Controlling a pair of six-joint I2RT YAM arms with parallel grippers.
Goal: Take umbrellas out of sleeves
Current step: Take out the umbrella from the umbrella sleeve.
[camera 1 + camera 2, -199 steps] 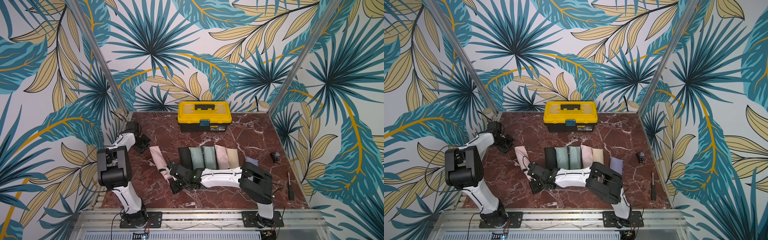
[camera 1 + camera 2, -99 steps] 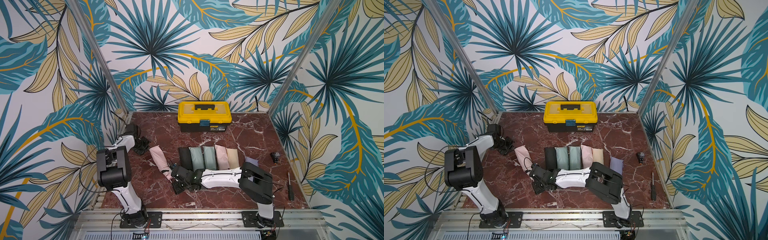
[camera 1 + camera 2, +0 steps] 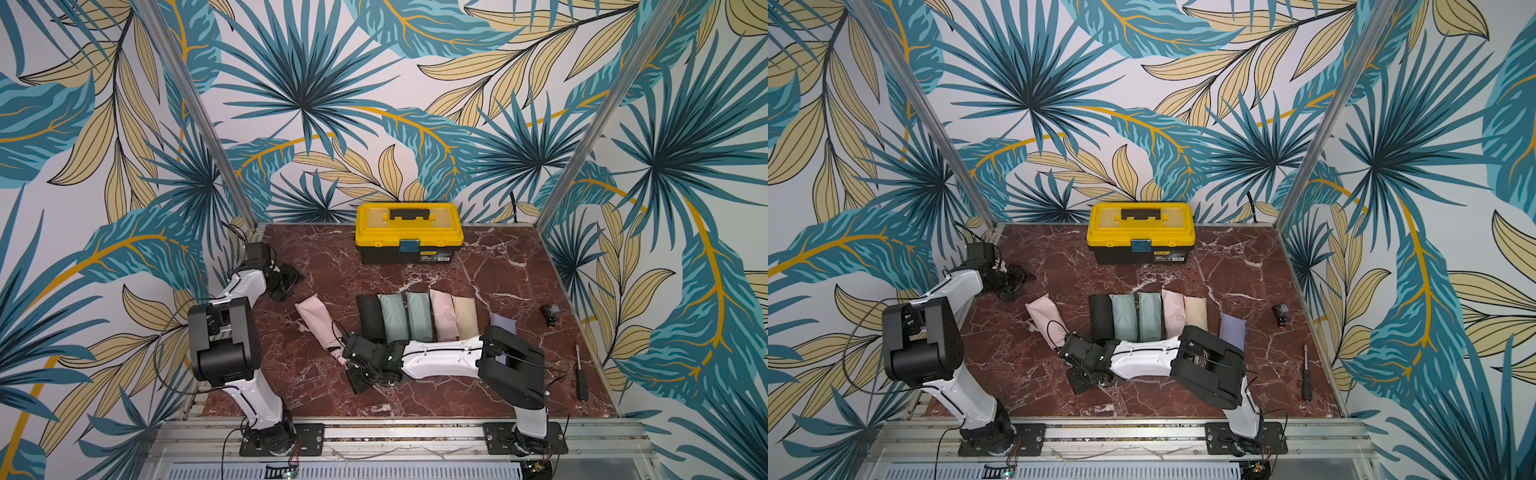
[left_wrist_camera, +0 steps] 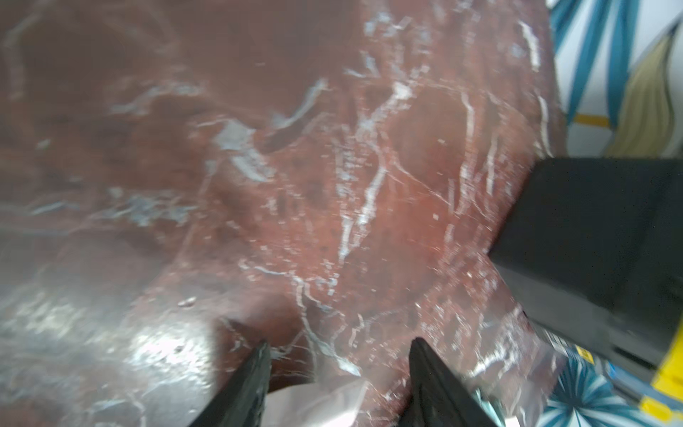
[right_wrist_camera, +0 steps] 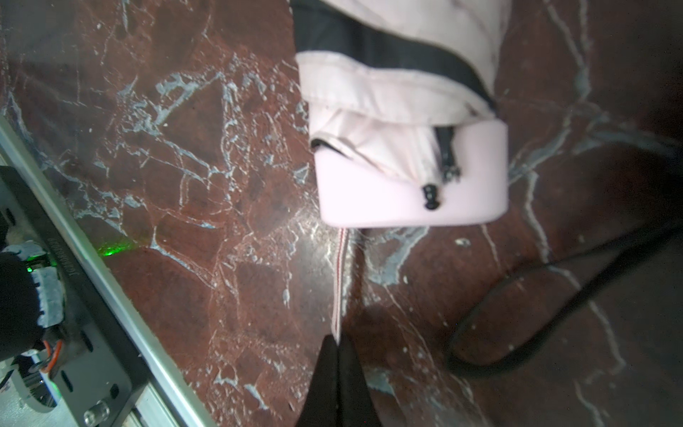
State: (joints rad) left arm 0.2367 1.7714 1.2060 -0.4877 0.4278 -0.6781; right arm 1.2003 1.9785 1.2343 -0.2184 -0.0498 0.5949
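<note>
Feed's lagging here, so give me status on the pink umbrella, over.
Left gripper, jaws open, empty. Right gripper, jaws shut on strap. Pink umbrella: handle out, rest in sleeve. Cable beside handle.

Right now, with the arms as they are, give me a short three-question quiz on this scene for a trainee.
1. True or false: the right pincer is shut on the strap of the pink umbrella.
2. How many mint sleeves lie in the row?
3. The left pincer is: A) open over bare table; B) shut on a sleeve; C) gripping the toolbox.

Key: 1 true; 2 two; 3 A.
</note>
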